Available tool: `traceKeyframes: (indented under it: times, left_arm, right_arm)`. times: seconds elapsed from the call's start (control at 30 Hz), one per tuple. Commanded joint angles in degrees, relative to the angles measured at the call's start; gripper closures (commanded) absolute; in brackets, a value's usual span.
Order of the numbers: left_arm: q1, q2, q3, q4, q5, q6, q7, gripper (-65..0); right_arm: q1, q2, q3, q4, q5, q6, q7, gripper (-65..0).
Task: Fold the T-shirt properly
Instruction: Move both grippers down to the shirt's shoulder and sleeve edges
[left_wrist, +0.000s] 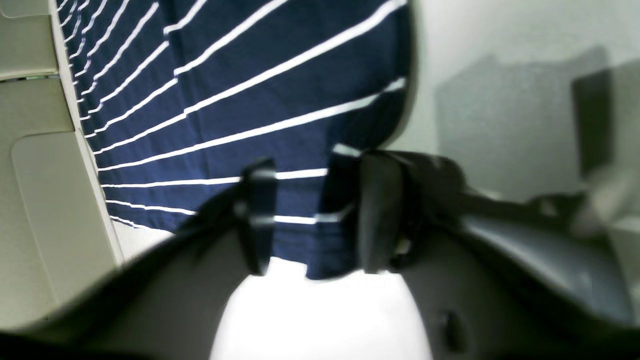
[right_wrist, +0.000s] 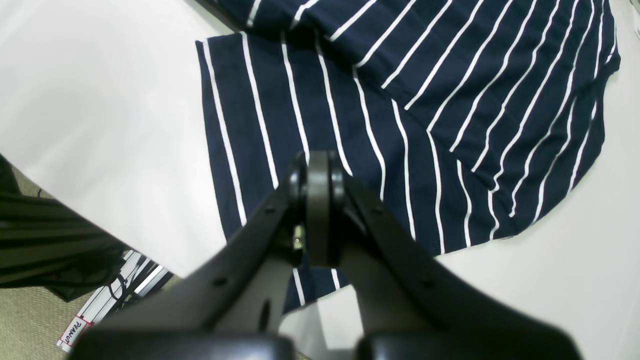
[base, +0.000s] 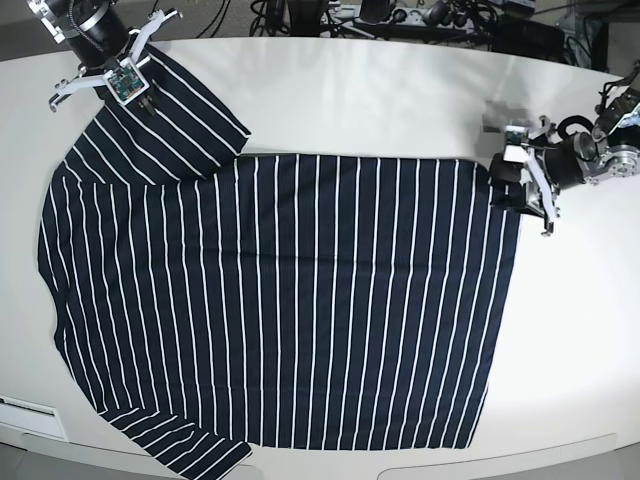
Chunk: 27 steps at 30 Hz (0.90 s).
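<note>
T-shirt (base: 280, 300) hem hides between the left gripper (left_wrist: 310, 210) jaws, blurred; right gripper (right_wrist: 318, 200) jaws pressed together, empty.

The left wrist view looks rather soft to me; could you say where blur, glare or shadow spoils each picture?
Left wrist view: the left gripper is blurred, the T-shirt mostly sharp, the table below is blown out white. Right wrist view: stripes sharp, the right gripper out of focus. Base view: evenly lit, soft shadows only.

A robotics lab or test room, by the look of it: a bare white surface (base: 400, 100) flanked by two mounted arms, tangled cables (base: 330, 15) behind, and a taped label (right_wrist: 73, 331) on the carpeted floor.
</note>
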<state>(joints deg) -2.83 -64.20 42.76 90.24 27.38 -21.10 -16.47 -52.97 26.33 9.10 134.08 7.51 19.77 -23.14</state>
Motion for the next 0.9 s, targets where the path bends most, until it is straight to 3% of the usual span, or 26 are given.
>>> traceKeyframes:
  times: [0.0, 0.07, 0.17, 0.23, 0.53, 0.73, 0.87]
  left_arm:
    - [0.9, -0.11, 1.27, -0.9, 2.29, -4.09, 3.52, -16.7]
    - [0.92, 0.17, 1.27, -0.9, 1.79, -3.23, 4.92, 0.0]
    - [0.92, 0.57, 1.27, -0.87, 0.11, -0.96, 7.63, 0.0]
    - [0.92, 0.55, 1.27, -0.87, -0.46, 0.26, 7.91, 0.0]
    - [0.92, 0.55, 1.27, -0.85, -0.46, 0.61, 7.85, 0.0]
    - [0.92, 0.55, 1.27, -0.85, -0.46, 0.59, 7.87, 0.0]
    - [0.94, 0.55, 1.27, -0.85, -0.46, 0.59, 7.67, 0.0]
  right_arm:
    - [-0.35, 0.5, 0.26, 0.81, -0.02, -0.24, 1.11, 0.0]
    - [-0.37, 0.5, 0.26, 0.09, 0.0, -0.07, 1.09, -3.8]
    - [-0.37, 0.5, 0.24, -1.44, 0.11, 4.04, 1.14, -25.3]
    - [-0.35, 0.5, 0.09, -2.78, 0.2, 5.18, 1.55, -32.1]
    - [2.73, 0.5, -0.5, -13.05, -0.02, 5.35, 1.55, -31.9]
    - [4.09, 0.5, -0.57, -16.63, 2.73, 10.45, 1.51, -31.9]
    - [4.11, 0.5, -0.61, -16.63, 2.56, 10.62, 1.49, -31.9]
